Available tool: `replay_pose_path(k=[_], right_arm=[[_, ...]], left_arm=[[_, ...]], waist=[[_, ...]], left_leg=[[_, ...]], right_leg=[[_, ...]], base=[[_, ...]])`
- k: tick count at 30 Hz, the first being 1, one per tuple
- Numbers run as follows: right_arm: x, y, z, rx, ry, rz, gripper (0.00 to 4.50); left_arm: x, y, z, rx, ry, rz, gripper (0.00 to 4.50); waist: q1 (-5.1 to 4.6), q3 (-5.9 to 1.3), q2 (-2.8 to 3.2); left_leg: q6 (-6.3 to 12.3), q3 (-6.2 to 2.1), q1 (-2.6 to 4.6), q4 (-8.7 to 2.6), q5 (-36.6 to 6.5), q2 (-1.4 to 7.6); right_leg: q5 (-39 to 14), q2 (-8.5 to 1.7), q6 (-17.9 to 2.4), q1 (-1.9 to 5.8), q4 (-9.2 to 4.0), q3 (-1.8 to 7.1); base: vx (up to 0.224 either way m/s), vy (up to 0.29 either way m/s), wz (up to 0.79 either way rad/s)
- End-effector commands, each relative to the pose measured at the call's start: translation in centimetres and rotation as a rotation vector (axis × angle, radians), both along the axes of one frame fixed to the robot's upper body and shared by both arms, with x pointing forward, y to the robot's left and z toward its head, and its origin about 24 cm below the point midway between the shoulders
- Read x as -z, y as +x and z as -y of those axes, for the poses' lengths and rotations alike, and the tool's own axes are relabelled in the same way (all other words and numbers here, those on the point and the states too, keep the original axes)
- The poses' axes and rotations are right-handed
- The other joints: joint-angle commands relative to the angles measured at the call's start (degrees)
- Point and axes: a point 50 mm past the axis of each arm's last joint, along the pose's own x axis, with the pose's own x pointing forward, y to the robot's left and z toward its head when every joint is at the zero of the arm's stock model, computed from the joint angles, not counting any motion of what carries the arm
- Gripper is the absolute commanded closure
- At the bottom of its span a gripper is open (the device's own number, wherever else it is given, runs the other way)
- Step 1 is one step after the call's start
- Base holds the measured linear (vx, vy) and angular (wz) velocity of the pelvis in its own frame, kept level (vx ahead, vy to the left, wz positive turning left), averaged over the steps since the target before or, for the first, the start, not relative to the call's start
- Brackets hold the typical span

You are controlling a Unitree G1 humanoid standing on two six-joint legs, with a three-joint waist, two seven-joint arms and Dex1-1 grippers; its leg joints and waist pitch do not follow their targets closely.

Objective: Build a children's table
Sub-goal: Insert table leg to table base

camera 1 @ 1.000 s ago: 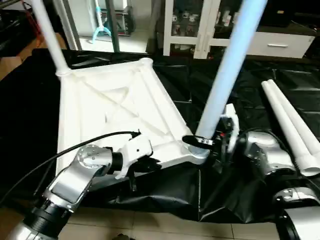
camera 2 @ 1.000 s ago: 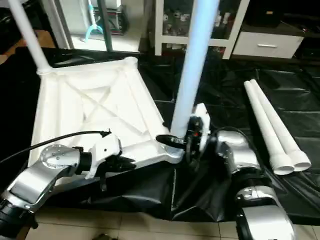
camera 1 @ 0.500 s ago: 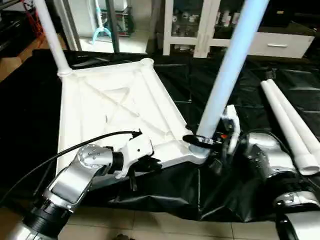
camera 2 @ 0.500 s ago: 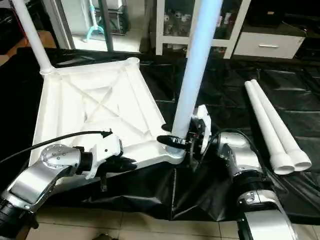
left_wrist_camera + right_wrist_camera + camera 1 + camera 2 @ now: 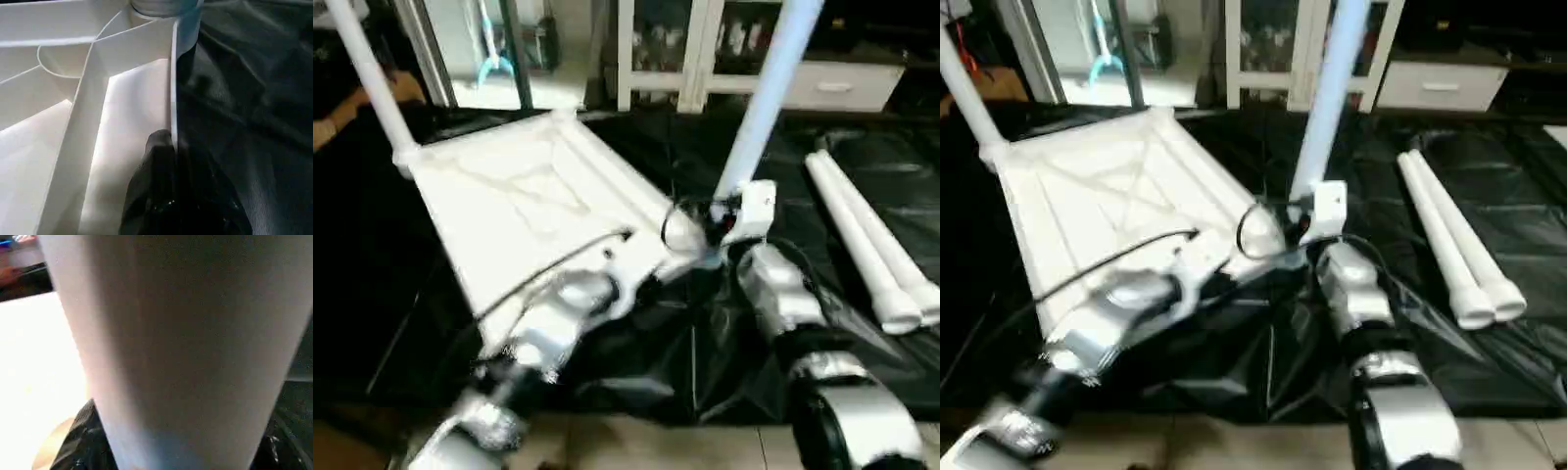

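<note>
The tabletop (image 5: 524, 211) lies upside down on black sheeting (image 5: 803, 176), ribbed underside up. At its far left corner, well beyond the left gripper, one leg (image 5: 367, 83) stands seated upright in its socket.

The left gripper (image 5: 171, 196) sits at the tabletop's near side. The left wrist view shows its dark fingers (image 5: 151, 171) closed together on the thin side rim, one finger inside the wall and one outside. Just ahead of the jaws along that rim is the near right corner socket.

In that socket stands the second leg (image 5: 764, 98), rising steeply. The right gripper (image 5: 710, 217) is at its base, directly beside the socket. In the right wrist view the tube lies between the jaws, with the black fingers (image 5: 80, 440) hugging either side, so I judge them clamped on it. Whether the leg is fully home in the socket cannot be told.

Further right, well apart from both grippers, two spare legs (image 5: 1449, 245) lie side by side, touching, on the sheeting.

Assessment: roughly half complete. One leg is fitted and a second is in hand at its socket. Two legs remain to be fitted, after which the table must be turned upright.
</note>
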Motion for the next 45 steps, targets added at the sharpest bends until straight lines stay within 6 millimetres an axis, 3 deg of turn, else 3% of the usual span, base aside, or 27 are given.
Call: replay_pose_path(k=[1,5,6,11,12,14,16,17,18,19,21,23,26,31,36,45], right_arm=[[3.6,-1.7,-3.1,-0.071,0.071,-0.185,2.54],[2.5,-1.4,-3.5,-0.175,0.120,-0.116,2.54],[2.0,-1.3,-3.4,-0.225,0.119,-0.073,2.19],[0.7,-1.3,-1.3,-0.325,0.042,0.037,1.74],[-0.1,-1.5,-0.2,-0.426,0.053,0.085,1.64],[-0.4,-1.6,0.2,-0.460,0.064,0.102,1.52],[-1.8,-2.9,1.9,-0.713,0.057,0.122,1.30],[-1.9,-3.0,2.1,-0.739,0.055,0.116,1.22],[-2.6,-4.5,3.2,-0.930,0.001,0.088,1.22],[-2.9,-4.7,3.8,-0.954,0.003,0.077,1.22],[-3.4,-5.0,4.7,-0.979,0.005,0.073,1.22],[-3.9,-5.1,5.3,-0.992,-0.011,0.090,1.22],[-4.3,-5.3,5.9,-1.009,-0.008,0.099,1.22],[-4.5,-5.6,6.7,-1.021,0.027,0.079,1.36],[-3.7,-5.7,6.5,-0.995,0.032,0.056,1.86],[-3.2,-6.1,6.1,-0.991,0.053,0.045,2.32]], left_arm=[[1.1,-0.4,0.4,0.016,0.054,-0.022,4.50],[1.2,-0.7,-0.6,0.047,0.037,-0.020,4.50],[1.4,-0.8,-1.1,0.057,0.031,-0.022,4.50],[1.0,-1.4,-3.1,0.142,-0.024,-0.008,4.50],[0.4,-2.3,-4.0,0.242,-0.079,-0.008,4.50],[0.2,-2.7,-4.3,0.279,-0.098,-0.010,4.50],[-0.1,-4.6,-6.2,0.392,-0.100,-0.115,4.50],[-0.1,-4.8,-6.3,0.401,-0.099,-0.122,4.50],[-0.4,-5.8,-7.2,0.444,-0.099,-0.158,4.50],[-0.6,-6.0,-7.5,0.447,-0.113,-0.172,4.50],[-0.8,-6.4,-7.9,0.452,-0.127,-0.183,4.50],[-0.9,-6.6,-8.3,0.457,-0.130,-0.179,4.50],[-0.9,-6.6,-8.8,0.445,-0.125,-0.171,4.50],[-0.9,-6.0,-9.5,0.390,-0.112,-0.153,4.50],[-0.8,-5.7,-9.4,0.371,-0.092,-0.142,4.50],[-0.7,-5.7,-9.5,0.372,-0.077,-0.143,4.50]], waist=[[0.20,-3.99,-0.01],[0.08,-3.85,0.02],[-0.12,-3.86,0.14],[-0.38,-3.94,0.06],[-0.25,-3.96,-0.15],[-0.33,-4.03,0.05],[-0.29,-4.17,0.12],[-0.09,-4.21,0.20],[0.30,-4.10,0.32],[0.51,-4.19,0.01],[1.15,-4.07,0.24],[1.41,-3.92,-0.26],[1.42,-3.79,-0.18],[1.53,-3.97,-0.39],[1.40,-4.01,-0.29],[1.31,-3.96,-0.17]], left_leg=[[3.71,-0.01,2.01,-2.98,-0.27,-0.03],[4.02,-0.14,1.91,-3.18,-2.62,0.15],[4.13,-0.23,1.81,-3.23,-2.47,0.18],[5.16,-0.15,1.72,-3.05,-1.54,0.16],[5.90,-0.18,1.76,-3.00,-1.44,0.18],[6.89,-0.18,1.72,-2.90,-0.48,0.18],[7.53,-0.28,1.78,-2.74,0.73,0.30],[7.98,-0.36,1.91,-2.64,1.59,0.32],[8.70,-0.30,2.00,-2.52,3.27,0.46],[8.90,-0.25,2.13,-2.41,3.90,0.64],[9.06,0.01,2.22,-2.37,5.13,0.63],[8.51,0.21,2.21,-2.55,3.50,0.59],[7.61,0.23,2.21,-2.72,1.47,0.50],[8.05,0.18,2.06,-2.49,4.19,0.26],[7.79,0.17,1.93,-2.45,3.58,0.19],[7.48,0.12,2.02,-2.46,2.81,0.27]], right_leg=[[19.51,-2.47,-14.81,2.62,-3.45,1.21],[17.63,-2.52,-14.37,2.67,-3.65,1.10],[18.02,-2.51,-14.42,2.78,-3.59,1.05],[20.50,-2.41,-15.27,2.85,-3.38,1.07],[20.98,-2.37,-15.38,2.97,-3.43,1.03],[22.34,-2.24,-15.38,2.87,-3.12,1.04],[23.58,-2.08,-15.55,2.94,-2.82,0.95],[24.63,-1.84,-15.38,3.01,-2.77,0.85],[26.20,-1.58,-15.25,2.77,-2.52,0.67],[26.57,-1.57,-15.18,2.67,-2.49,0.63],[25.30,-1.66,-15.38,2.07,-2.48,0.60],[22.52,-1.93,-15.74,2.01,-2.76,0.83],[18.65,-2.11,-15.70,1.99,-3.06,0.99],[21.25,-2.04,-15.28,2.20,-2.78,1.02],[21.02,-2.10,-15.37,2.19,-2.78,1.02],[19.73,-2.10,-15.58,2.16,-2.86,1.04]], base=[[0.000,0.000,0.00],[0.000,0.000,0.00],[0.000,0.000,0.00],[0.000,0.000,0.00],[0.000,0.000,0.00],[0.000,0.000,0.00],[0.000,0.000,0.00],[0.000,0.000,0.00],[0.000,0.000,0.00],[0.000,0.000,0.00],[0.000,0.000,0.00],[0.000,0.000,0.00],[0.000,0.000,0.00],[0.000,0.000,0.00],[0.000,0.000,0.00],[0.000,0.000,0.00]])
